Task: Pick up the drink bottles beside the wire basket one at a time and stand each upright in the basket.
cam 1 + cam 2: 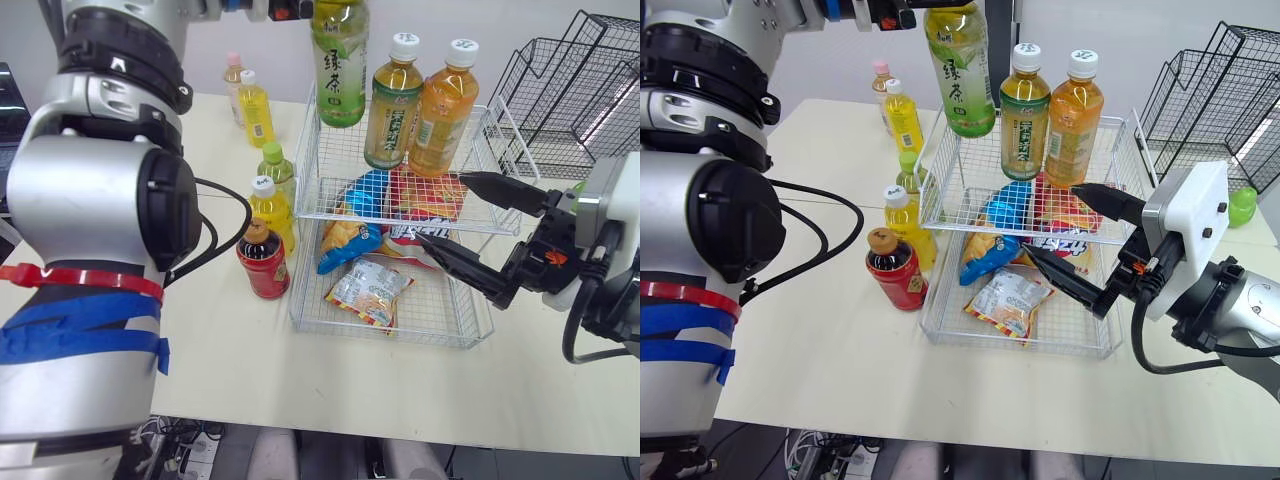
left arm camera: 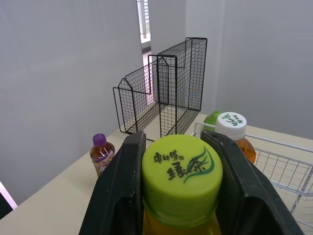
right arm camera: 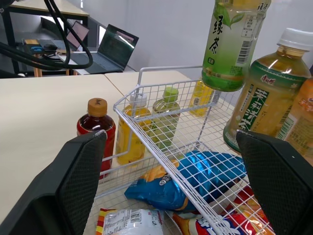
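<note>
Left wrist view looks down on the round, ribbed, bright green cap of the clear plastic green tea bottle [image 2: 182, 178]. My left gripper [image 2: 173, 139] has its two black fingers pressed on both sides of the cap, squeezing it tight. From the head camera I see this bottle hanging nearly upright in the air by the far left corner of the white wire basket [image 1: 300, 290]. Its bottom touches nothing. It has pale green tea inside and a green label.

At the far side of the basket stand a yellow-green tea bottle with a white cap [image 1: 392, 105] and an orange tea bottle with a white cap [image 1: 442, 110]. Shiny snack bags [image 1: 355, 240] lie on the basket floor. Just left of the basket stand a short red drink bottle with a brown cap [image 1: 263, 262], a yellow drink bottle [image 1: 272, 210] and a green-capped bottle [image 1: 277, 170].

My right gripper [image 1: 441, 208] hangs over the right side of the basket, fingers spread wide with nothing between them.

The basket sits on a smooth cream table [image 1: 230, 380]. Black wire racks [image 1: 575, 90] are to the far right of the basket, in front of a plain pale wall.
</note>
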Controlling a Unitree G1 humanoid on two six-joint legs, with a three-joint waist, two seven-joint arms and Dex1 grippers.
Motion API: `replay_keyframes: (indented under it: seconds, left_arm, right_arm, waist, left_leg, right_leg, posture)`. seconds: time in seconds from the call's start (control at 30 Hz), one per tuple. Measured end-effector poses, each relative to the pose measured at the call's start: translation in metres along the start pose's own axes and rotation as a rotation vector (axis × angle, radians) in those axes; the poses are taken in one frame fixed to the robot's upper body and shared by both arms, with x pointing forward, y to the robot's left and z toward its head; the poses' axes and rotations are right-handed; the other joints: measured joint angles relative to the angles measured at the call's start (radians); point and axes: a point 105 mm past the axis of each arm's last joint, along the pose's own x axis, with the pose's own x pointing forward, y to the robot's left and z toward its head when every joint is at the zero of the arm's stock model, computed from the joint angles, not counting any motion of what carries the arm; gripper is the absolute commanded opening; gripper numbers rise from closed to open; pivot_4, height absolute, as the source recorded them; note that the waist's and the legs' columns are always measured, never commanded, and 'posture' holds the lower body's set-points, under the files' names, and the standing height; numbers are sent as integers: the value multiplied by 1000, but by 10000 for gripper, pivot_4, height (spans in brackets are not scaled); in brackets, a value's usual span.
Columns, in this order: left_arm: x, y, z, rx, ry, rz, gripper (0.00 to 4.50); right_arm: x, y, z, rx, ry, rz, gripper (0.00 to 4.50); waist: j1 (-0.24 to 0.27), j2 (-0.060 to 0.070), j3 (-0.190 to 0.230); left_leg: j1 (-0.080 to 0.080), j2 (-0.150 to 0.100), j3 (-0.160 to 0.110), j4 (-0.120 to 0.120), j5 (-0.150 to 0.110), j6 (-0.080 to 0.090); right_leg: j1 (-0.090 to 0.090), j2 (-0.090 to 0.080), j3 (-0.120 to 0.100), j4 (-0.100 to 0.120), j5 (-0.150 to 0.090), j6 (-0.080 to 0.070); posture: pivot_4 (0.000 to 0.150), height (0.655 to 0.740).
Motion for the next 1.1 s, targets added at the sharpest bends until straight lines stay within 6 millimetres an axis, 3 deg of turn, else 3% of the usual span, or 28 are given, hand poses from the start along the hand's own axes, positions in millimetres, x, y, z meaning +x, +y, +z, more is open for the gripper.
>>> replay_keyframes:
  seconds: [0.33,0.6,0.9,0.93,1.1]
  left_arm:
    - [14,3,-51,-90,71,22,13750]
    - [14,2,-53,-79,68,2,13750]
    - [6,0,-48,-66,61,-41,42649]
    - [4,1,-46,-59,57,-41,44641]
    - [-19,10,-34,-22,41,-19,44641]
  right_arm:
    - [0,-4,0,-25,11,-32,45000]
    - [-1,-8,-1,-49,16,-60,45000]
    - [-1,-9,-1,-49,17,-55,45000]
    - [-1,-9,-1,-47,18,-57,45000]
    - [-1,-12,-1,-48,17,-56,45000]
  waist:
    - [0,0,0]
    - [0,0,0]
    - [-1,0,0]
    - [-1,0,0]
    - [-2,0,0]
  left_leg:
    - [0,0,0,0,0,0]
    - [0,0,0,0,0,0]
    - [0,0,0,0,0,0]
    - [0,0,0,0,0,0]
    - [0,0,0,0,0,0]
  right_leg:
    - [0,0,0,0,0,0]
    - [0,0,0,0,0,0]
    - [0,0,0,1,0,0]
    - [0,0,0,1,0,0]
    - [0,0,0,1,0,0]
  posture:
    - [1500,6732]
    - [1500,6732]
    - [1500,6732]
    - [1500,6732]
    - [1500,6732]
